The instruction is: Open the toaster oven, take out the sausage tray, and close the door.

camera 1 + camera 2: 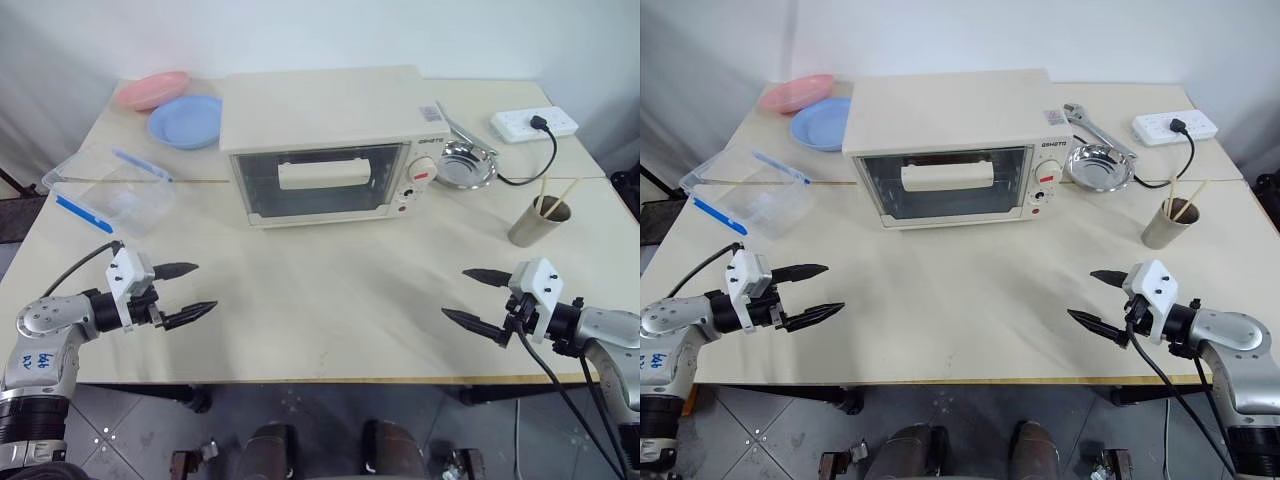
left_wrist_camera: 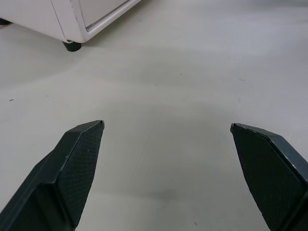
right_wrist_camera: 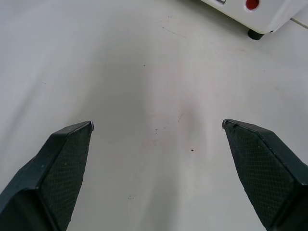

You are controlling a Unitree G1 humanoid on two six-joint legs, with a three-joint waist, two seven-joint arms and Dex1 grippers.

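The cream-white toaster oven (image 1: 330,140) stands at the back middle of the table, its glass door (image 1: 318,182) shut, the bar handle (image 1: 322,175) across the glass. The sausage tray is hidden from me. My left gripper (image 1: 195,290) hovers open over the near left of the table, pointing toward the middle. Opposite it on the near right, my right gripper (image 1: 460,295) is open too, pointing inward. Both are well short of the oven and hold nothing. An oven corner with its foot (image 2: 72,45) shows in the left wrist view, and a red knob (image 3: 251,4) in the right wrist view.
A clear plastic box with blue clips (image 1: 110,190) sits at the left. Pink (image 1: 152,90) and blue (image 1: 186,120) plates lie back left. Right of the oven are a small steel bowl (image 1: 466,165), a power strip (image 1: 534,123) with cable, and a metal cup with chopsticks (image 1: 540,220).
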